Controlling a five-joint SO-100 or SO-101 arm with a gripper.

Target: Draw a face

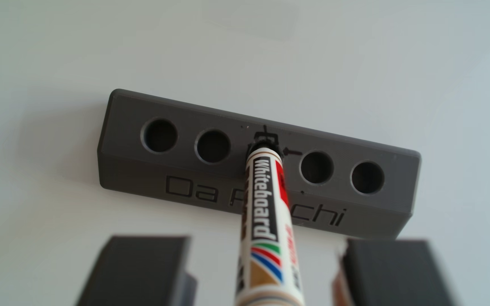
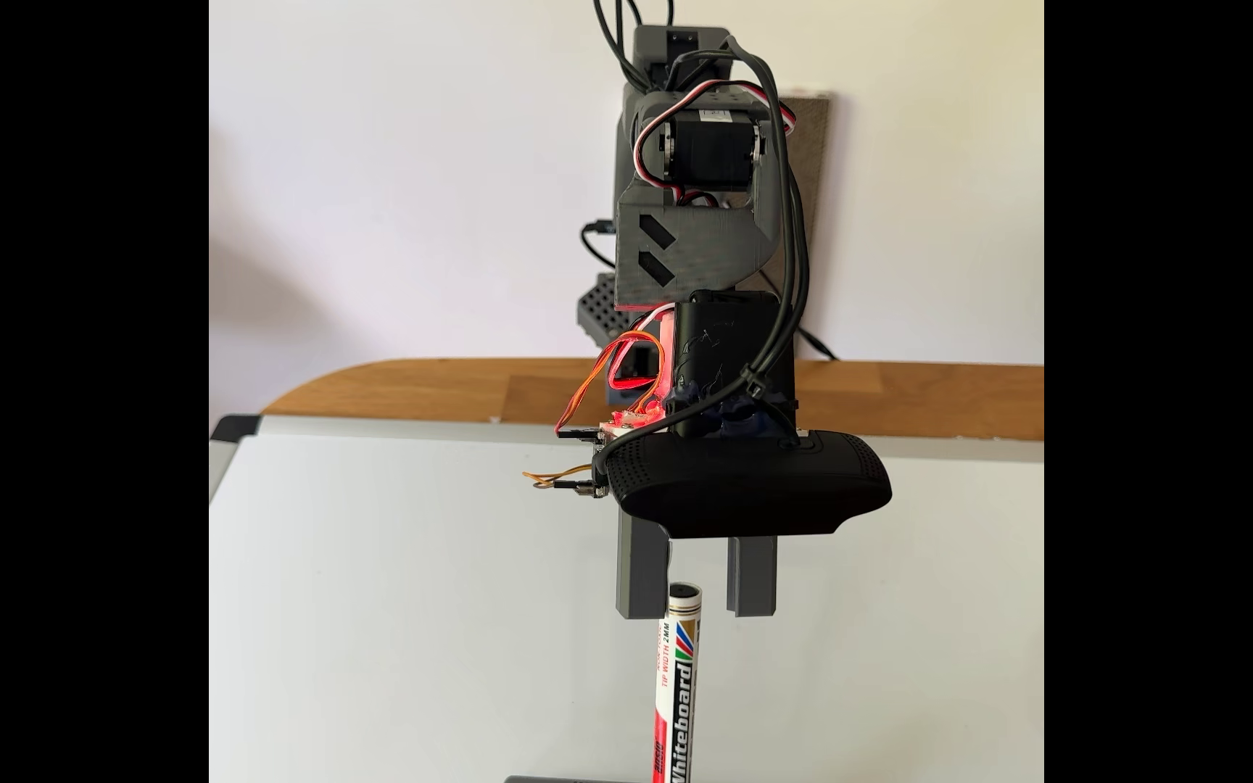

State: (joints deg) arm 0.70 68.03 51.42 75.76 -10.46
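- Our gripper [image 2: 696, 595] hangs spread and empty, straddling the marker [image 1: 263, 211] top — nothing grasped.
- Marker stands tip-down in the holder [image 1: 255, 164] middle hole, on the whiteboard [image 2: 397, 602].
- We should centre it — it sits nearer the left finger [image 2: 642, 572] — then squeeze and lift straight.

Reading off my feeds: marker [image 1: 263, 211] barrel says "Whiteboard" in both views; fixed view also gives "TIP WIDTH 2MM" in red. Grey pen holder [image 1: 208, 164] front reads "Da", then letters hidden by marker, then "chi". Other sm. print too blurred.
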